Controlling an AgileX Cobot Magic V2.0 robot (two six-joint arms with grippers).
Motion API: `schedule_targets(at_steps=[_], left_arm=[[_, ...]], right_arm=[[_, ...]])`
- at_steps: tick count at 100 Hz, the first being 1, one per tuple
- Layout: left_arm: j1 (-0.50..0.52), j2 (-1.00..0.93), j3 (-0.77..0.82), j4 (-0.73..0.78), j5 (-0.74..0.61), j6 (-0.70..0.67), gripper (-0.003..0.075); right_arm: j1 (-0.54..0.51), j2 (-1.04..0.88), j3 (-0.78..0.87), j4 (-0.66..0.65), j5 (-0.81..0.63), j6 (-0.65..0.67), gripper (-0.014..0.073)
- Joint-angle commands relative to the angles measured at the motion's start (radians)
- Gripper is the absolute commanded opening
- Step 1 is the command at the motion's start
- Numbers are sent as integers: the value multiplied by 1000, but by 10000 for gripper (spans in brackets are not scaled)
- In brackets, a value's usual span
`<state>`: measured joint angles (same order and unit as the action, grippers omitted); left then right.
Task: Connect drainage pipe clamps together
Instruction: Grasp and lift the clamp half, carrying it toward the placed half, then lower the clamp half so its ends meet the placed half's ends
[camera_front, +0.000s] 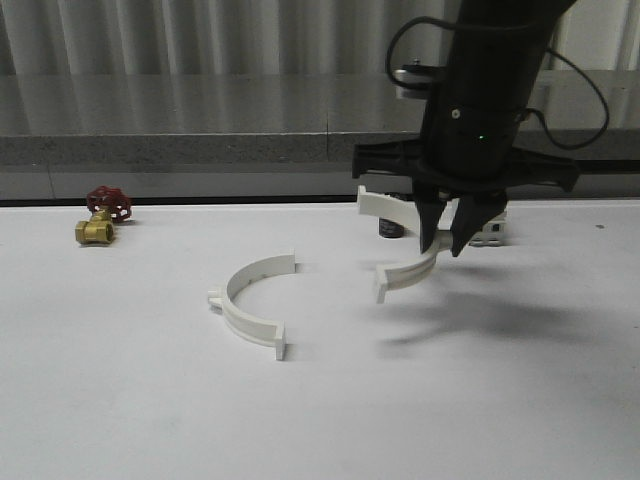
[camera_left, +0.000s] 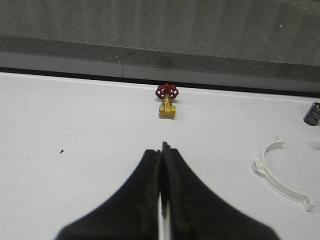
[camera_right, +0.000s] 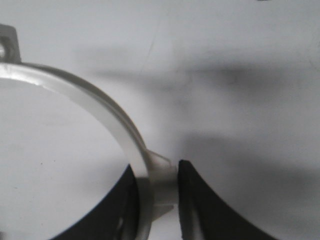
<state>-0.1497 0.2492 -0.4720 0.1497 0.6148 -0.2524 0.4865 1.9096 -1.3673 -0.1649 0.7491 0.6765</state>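
One white half-ring drainage pipe clamp (camera_front: 250, 306) lies flat on the white table, left of centre, its open side facing right. My right gripper (camera_front: 445, 245) is shut on the second clamp (camera_front: 405, 272) and holds it above the table, with a shadow beneath. In the right wrist view the black fingers (camera_right: 192, 200) pinch the band's (camera_right: 90, 95) raised rib at the right gripper (camera_right: 157, 182). My left gripper (camera_left: 162, 150) is shut on nothing, hovering over bare table, with the lying clamp (camera_left: 280, 172) off to its side.
A brass valve with a red handwheel (camera_front: 100, 215) sits at the back left, and shows ahead of the left fingers as the valve (camera_left: 166, 100). A small dark cylinder (camera_front: 390, 228) and a white block (camera_front: 490, 232) stand behind the right gripper. A grey ledge (camera_front: 200, 148) borders the table's far edge.
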Motion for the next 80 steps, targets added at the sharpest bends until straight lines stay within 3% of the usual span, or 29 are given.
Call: schedule_targets(at_steps=[1, 32, 80], left_arm=[[2, 9, -24, 0, -75, 0, -21], [2, 9, -24, 0, -75, 0, -21], [2, 9, -24, 0, -75, 0, -21]], right_arm=[[31, -15, -47, -48, 7, 47, 59], [109, 101, -159, -44, 37, 83, 59], [121, 140, -199, -40, 48, 126, 59]])
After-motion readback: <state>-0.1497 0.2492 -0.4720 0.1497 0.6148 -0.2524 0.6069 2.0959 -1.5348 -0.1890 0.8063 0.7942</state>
